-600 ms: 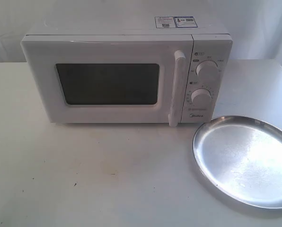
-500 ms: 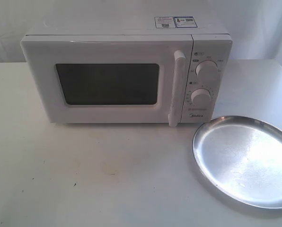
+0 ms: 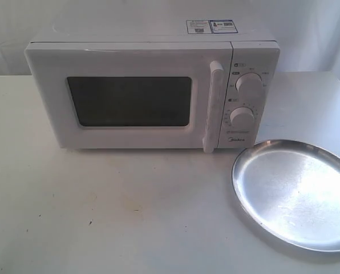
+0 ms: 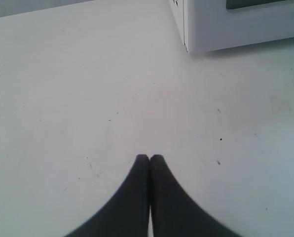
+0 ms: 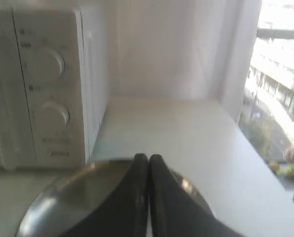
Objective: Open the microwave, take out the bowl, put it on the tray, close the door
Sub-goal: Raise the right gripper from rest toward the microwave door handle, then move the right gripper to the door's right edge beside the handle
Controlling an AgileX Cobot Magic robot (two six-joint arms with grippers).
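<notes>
The white microwave stands at the back of the table with its door shut; the vertical bar handle runs beside two round dials. The bowl is hidden. The round silver tray lies on the table at the right front of the microwave. Neither gripper shows in the exterior view. My left gripper is shut and holds nothing, over bare table near a lower corner of the microwave. In front of the tray my right gripper is shut and holds nothing, pointing past the microwave's right side.
A white table carries everything, with a white curtain behind. In the right wrist view a window lies past the table's right edge.
</notes>
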